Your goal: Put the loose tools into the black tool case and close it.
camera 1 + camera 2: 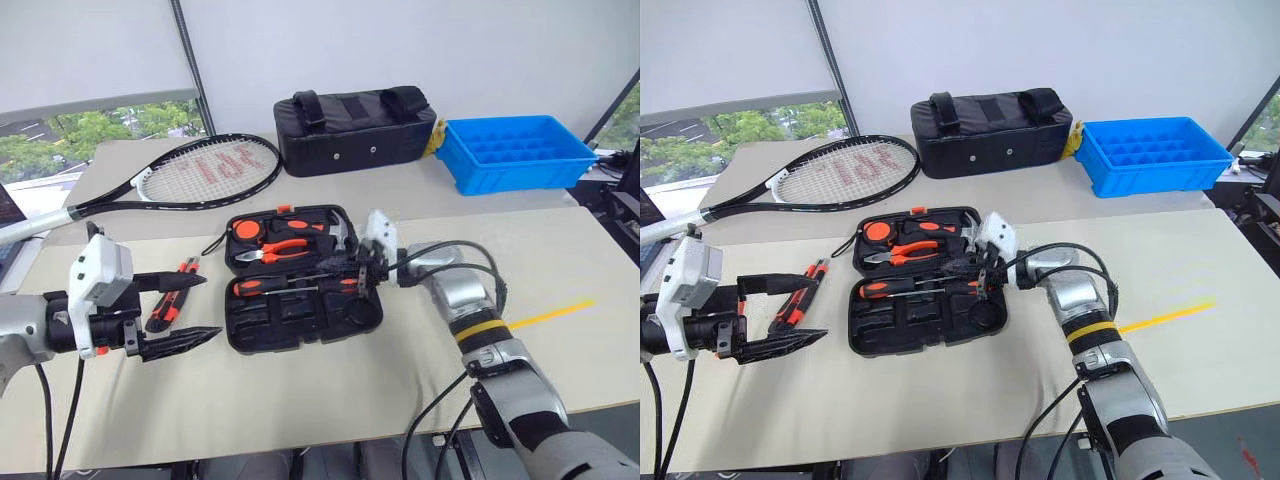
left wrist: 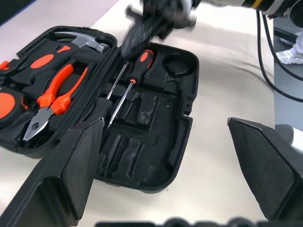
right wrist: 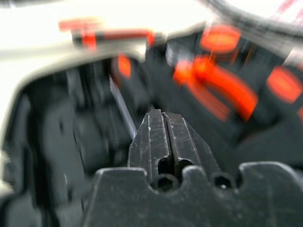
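- Hovering at 8 o'clock of the scene, nearest the camera: left gripper [image 1: 178, 312], two black fingers spread wide, nothing between them, pointing toward the case.
- Lying just beyond its upper finger, at 9 o'clock of the case on the beige tabletop [image 1: 300, 395]: orange-and-black utility knife [image 1: 172, 300], outside the case.
- Sitting at scene centre: small black moulded-plastic clamshell tool case [image 1: 300, 315], lid thrown fully open and flat, near half showing mostly bare tool-shaped recesses.
- Resting along the hinge line across the case: two orange-and-black-handled screwdrivers [image 2: 135, 75], shafts side by side, inside the case.
- Poised over the hinge at the case's 3 o'clock edge: right gripper [image 3: 163, 137], fingers pressed together with no gap, holding nothing visible; tip just above the screwdriver handles, contact impossible to tell.
- Filling the far half of the case: orange-handled pliers [image 1: 285, 248], a steel-headed hammer [image 1: 338, 232] and a round orange-and-black tape measure [image 1: 247, 232], all seated in recesses.
- Stretching across at 10 to 11 o'clock beyond the case: black-framed tennis racket [image 1: 205, 170] with white strings and red marking.
- Standing at 12 o'clock, farther back: large black fabric bag [image 1: 355, 130] with handles.
- Sitting at 2 o'clock beside the bag: blue plastic compartment tray [image 1: 515, 155].
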`<state>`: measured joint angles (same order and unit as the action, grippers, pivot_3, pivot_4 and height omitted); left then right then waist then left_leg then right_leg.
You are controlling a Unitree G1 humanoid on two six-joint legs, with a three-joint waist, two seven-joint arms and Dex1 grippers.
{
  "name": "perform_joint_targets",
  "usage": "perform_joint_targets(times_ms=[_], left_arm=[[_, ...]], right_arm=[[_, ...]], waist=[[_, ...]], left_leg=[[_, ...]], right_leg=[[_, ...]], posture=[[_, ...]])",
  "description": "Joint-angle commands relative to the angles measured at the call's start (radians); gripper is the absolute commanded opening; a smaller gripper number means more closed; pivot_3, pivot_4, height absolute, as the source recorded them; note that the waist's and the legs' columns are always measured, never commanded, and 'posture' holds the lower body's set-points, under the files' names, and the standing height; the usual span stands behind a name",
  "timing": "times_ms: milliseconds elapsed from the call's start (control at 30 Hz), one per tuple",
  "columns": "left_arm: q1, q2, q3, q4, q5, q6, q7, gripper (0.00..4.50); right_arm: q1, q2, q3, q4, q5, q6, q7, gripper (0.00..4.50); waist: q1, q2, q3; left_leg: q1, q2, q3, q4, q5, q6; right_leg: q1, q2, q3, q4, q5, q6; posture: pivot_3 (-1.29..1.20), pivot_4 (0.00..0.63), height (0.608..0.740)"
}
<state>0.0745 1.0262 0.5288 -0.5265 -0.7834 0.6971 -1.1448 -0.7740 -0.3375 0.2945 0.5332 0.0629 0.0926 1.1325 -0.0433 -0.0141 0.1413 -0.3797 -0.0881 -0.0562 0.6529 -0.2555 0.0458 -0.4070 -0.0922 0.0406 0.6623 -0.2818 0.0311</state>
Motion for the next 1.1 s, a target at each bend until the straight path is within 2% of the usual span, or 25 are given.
perform_joint_targets(times_ms=[33, 100, 200, 300, 400, 500, 600, 767, 867, 1100], left_arm=[[0.002, 0.017, 0.019, 0.001, 0.008, -0.020, -0.009, 4.50], [0.020, 0.014, 0.026, -0.001, 0.018, -0.021, -0.010, 4.50], [0.037, 0.003, 0.029, 0.001, 0.033, -0.031, -0.002, 4.50], [0.042, -0.044, 0.044, 0.029, 0.050, -0.047, 0.047, 4.50], [0.062, -0.103, 0.050, 0.083, 0.120, -0.090, 0.129, 4.50], [0.051, -0.210, 0.087, 0.166, 0.149, -0.127, 0.254, 4.50], [0.029, -0.282, 0.132, 0.270, 0.206, -0.192, 0.365, 4.50], [0.091, -0.283, 0.089, 0.444, 0.387, -0.261, 0.487, 4.50], [0.079, -0.294, 0.083, 0.504, 0.431, -0.277, 0.550, 4.50], [0.067, -0.323, 0.083, 0.552, 0.431, -0.233, 0.600, 4.50]], right_arm=[[0.027, -0.044, 0.103, 0.003, -0.115, -0.024, 0.029, 0.02], [0.049, -0.054, 0.123, -0.025, -0.128, -0.032, 0.036, 0.02], [0.056, -0.046, 0.107, -0.031, -0.133, -0.055, 0.003, 0.02], [0.029, 0.013, -0.011, -0.047, -0.014, -0.076, -0.032, 0.02], [0.013, 0.027, -0.091, -0.112, 0.105, -0.050, 0.029, 0.02], [0.006, 0.009, -0.156, -0.249, 0.263, 0.118, 0.099, 0.78], [0.006, -0.010, -0.193, -0.342, 0.329, 0.178, 0.107, 1.79], [-0.002, -0.042, -0.236, -0.411, 0.411, 0.249, 0.128, 3.63], [0.000, -0.060, -0.242, -0.405, 0.432, 0.248, 0.157, 4.43], [-0.007, -0.087, -0.210, -0.392, 0.387, 0.179, 0.228, 4.43]], waist=[[0.000, 0.000, 0.000], [0.002, -0.001, -0.001], [0.005, -0.002, -0.002], [0.004, -0.003, -0.002], [0.001, -0.003, -0.002], [-0.001, -0.002, -0.001], [0.002, -0.003, -0.001], [0.002, -0.004, -0.001], [0.007, -0.004, -0.001], [0.022, -0.004, -0.001]], left_leg=[[0.002, 0.000, 0.000, 0.000, 0.000, 0.000], [0.009, 0.000, 0.000, -0.003, 0.000, 0.001], [0.011, 0.000, 0.000, -0.004, -0.001, 0.001], [0.011, 0.000, 0.000, -0.004, -0.001, 0.001], [0.009, 0.000, 0.000, -0.006, 0.000, 0.000], [0.007, 0.000, 0.000, -0.008, 0.000, 0.000], [0.007, 0.000, 0.000, -0.008, -0.001, 0.000], [0.007, 0.000, 0.000, -0.008, -0.002, 0.000], [0.007, 0.000, 0.000, -0.008, -0.002, 0.001], [0.007, 0.000, 0.000, -0.008, -0.002, 0.000]], right_leg=[[0.000, 0.000, 0.000, 0.000, 0.000, 0.000], [0.005, 0.000, 0.000, -0.002, 0.000, 0.000], [0.007, 0.000, 0.000, -0.005, 0.000, 0.000], [0.007, 0.000, 0.000, -0.005, 0.000, 0.000], [0.005, 0.000, 0.000, -0.005, 0.001, -0.002], [0.002, 0.000, 0.000, -0.004, 0.002, -0.003], [0.002, 0.000, -0.001, -0.004, 0.002, -0.003], [0.002, 0.000, -0.001, -0.005, 0.002, -0.003], [0.001, -0.001, -0.001, -0.006, 0.002, -0.003], [0.001, -0.001, -0.001, -0.006, 0.002, -0.003]], posture=[[0.00, 0.150, 0.740], [0.00, 0.150, 0.740], [0.00, 0.150, 0.740], [0.00, 0.150, 0.740], [0.00, 0.150, 0.740], [0.00, 0.150, 0.740], [0.00, 0.150, 0.740], [0.00, 0.150, 0.740], [0.00, 0.150, 0.740], [0.00, 0.150, 0.740]])
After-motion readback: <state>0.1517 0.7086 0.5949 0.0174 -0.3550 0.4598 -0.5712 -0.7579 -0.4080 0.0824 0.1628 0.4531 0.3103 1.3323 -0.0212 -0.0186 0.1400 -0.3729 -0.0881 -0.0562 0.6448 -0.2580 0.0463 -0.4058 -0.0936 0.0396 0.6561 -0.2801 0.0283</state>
